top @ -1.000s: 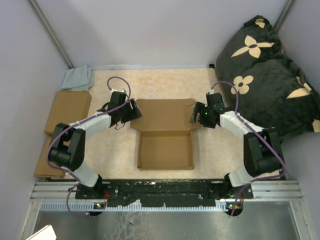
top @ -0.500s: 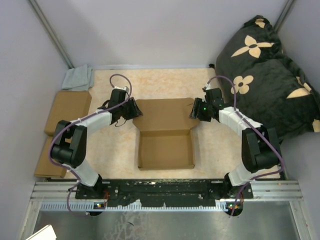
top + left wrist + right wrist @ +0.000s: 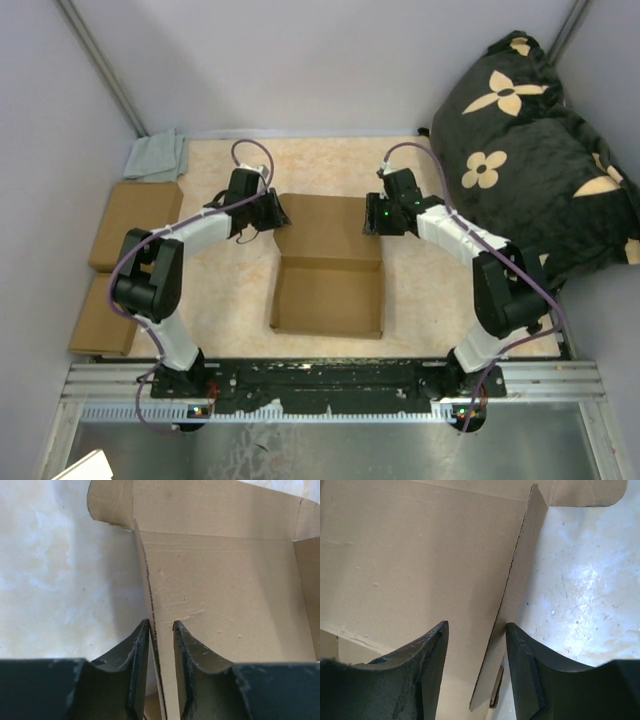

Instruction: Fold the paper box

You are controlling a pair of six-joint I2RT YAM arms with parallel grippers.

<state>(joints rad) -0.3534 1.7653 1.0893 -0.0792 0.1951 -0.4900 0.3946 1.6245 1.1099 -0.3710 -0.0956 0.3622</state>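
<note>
Cardboard, plain brown, made up the box [image 3: 328, 265], which sat in the middle of the tabletop [image 3: 440, 290], between the two arms. Its near half was already a tray [image 3: 328, 297]: four low walls stood up around a flat floor, so that part of the folding looked done. Its far half, the lid [image 3: 330, 225], lay open and flat behind the tray, hinged to the tray's back wall.

The left fingers [image 3: 135, 670] straddled the side flap [image 3: 150, 595] on the lid's left edge. That flap stood nearly upright in the narrow slot between them, against the outer finger, with a sliver of gap to the inner one. Whether they had truly clamped it could not be told.

The right fingers [image 3: 427, 670] stood clearly apart around the matching flap [image 3: 515, 580] on the lid's right edge. The flap leaned between them and met only the outer finger, so nothing was gripped on that side.

By my reading, the task was past halfway. Left to do were creasing both lid flaps fully upright, swinging the lid forward over the tray, and tucking the flaps and the rounded front tabs inside the tray walls. None of that showed as done.
</note>
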